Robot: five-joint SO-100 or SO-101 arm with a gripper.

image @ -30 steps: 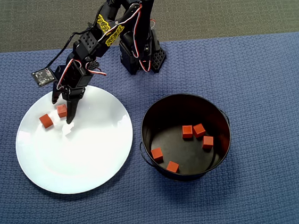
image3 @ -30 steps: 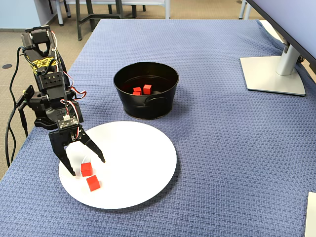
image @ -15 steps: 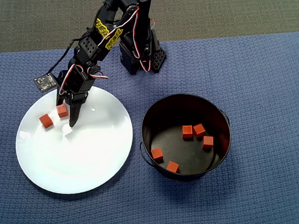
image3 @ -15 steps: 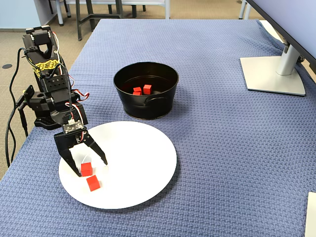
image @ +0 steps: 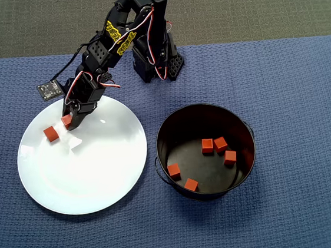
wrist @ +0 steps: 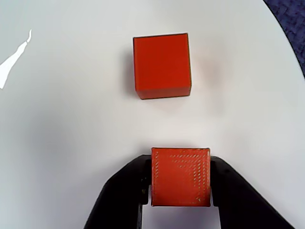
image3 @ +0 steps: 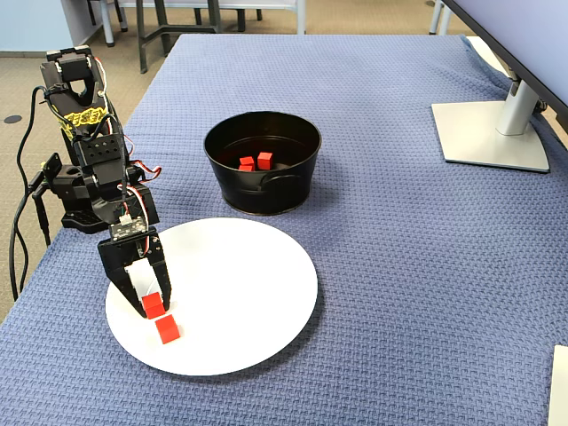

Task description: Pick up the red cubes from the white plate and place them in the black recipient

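The arm bends low over the white plate (image: 88,173), pincer (wrist: 181,200) clamped on one red cube (wrist: 180,175).

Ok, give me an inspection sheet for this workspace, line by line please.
Surface: blue woven cloth over the table.
Job's things: white plate holds two red cubes, one free, one gripped; black pot holds five cubes.
Clutter: nothing seen on the cloth between plate and pot.
Gripper: gripper shut on a cube, low over the plate.
Cables: wires along the arm; black cable hanging off the table edge.
Surroundings: monitor stand, carpet floor.
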